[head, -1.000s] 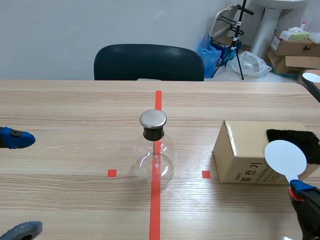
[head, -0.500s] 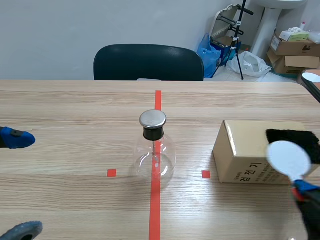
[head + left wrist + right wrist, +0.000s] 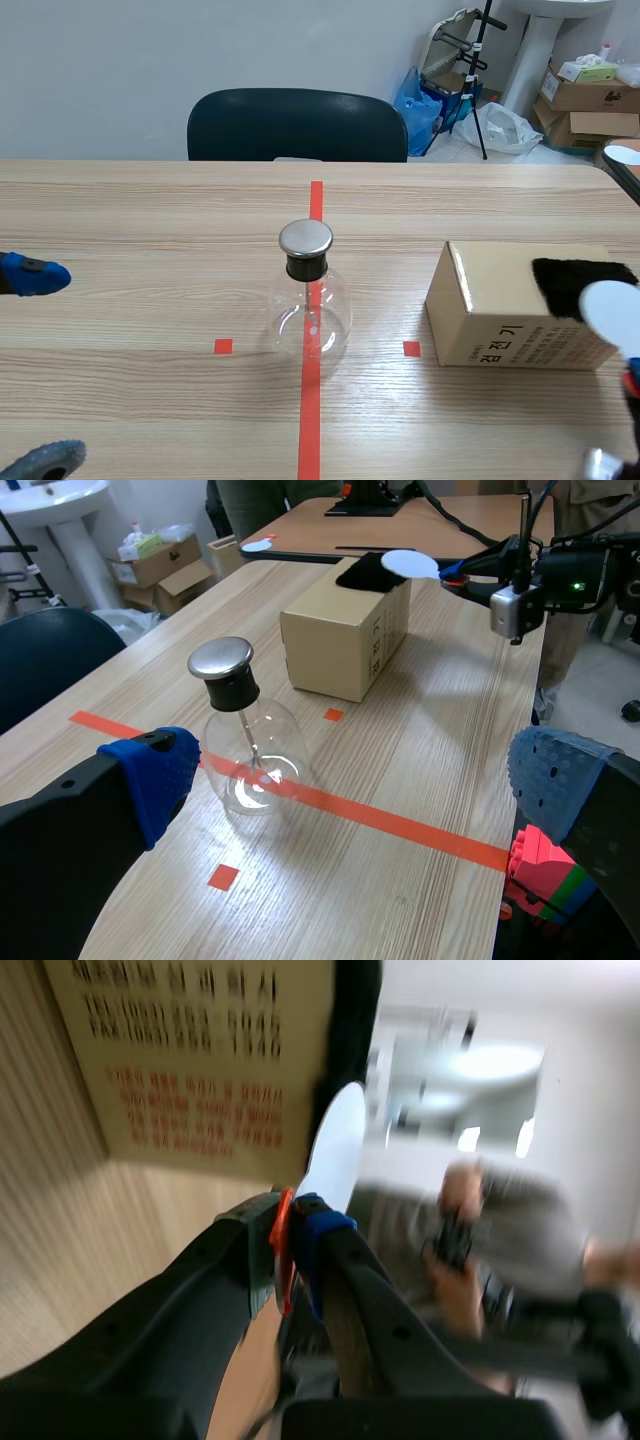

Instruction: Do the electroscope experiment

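Fingers of the right gripper (image 3: 290, 1230) are squeezed shut on the thin orange handle (image 3: 283, 1222) of a white disc (image 3: 335, 1145). The disc sticks out just past the fingertips. It sits up by the black cloth (image 3: 570, 280), which lies on top of the box (image 3: 500, 300) right ahead of this gripper. I cannot tell if the disc touches the cloth.

The left gripper (image 3: 355, 775) is wide open and holds nothing. Its blue pads (image 3: 155, 770) stand far apart. The glass bottle (image 3: 250, 755) with its metal cap (image 3: 220, 660) stands on the table (image 3: 150, 230) ahead of this gripper, near the one pad, right on the red tape line. It is well off to the side of the right gripper, past the box. Some toy blocks (image 3: 535, 870) lie by the other pad.

I think the step now is rubbing the disc on the cloth to charge it. The next move would be to bring the disc over to the metal cap, and the gripper must not bump the bottle.

The right wrist view is very blurry. A person (image 3: 480, 1230) far behind the disc is just a smudge. In the scene view the right gripper is almost cut off at the edge. I cannot make out the thin leaves inside the bottle.
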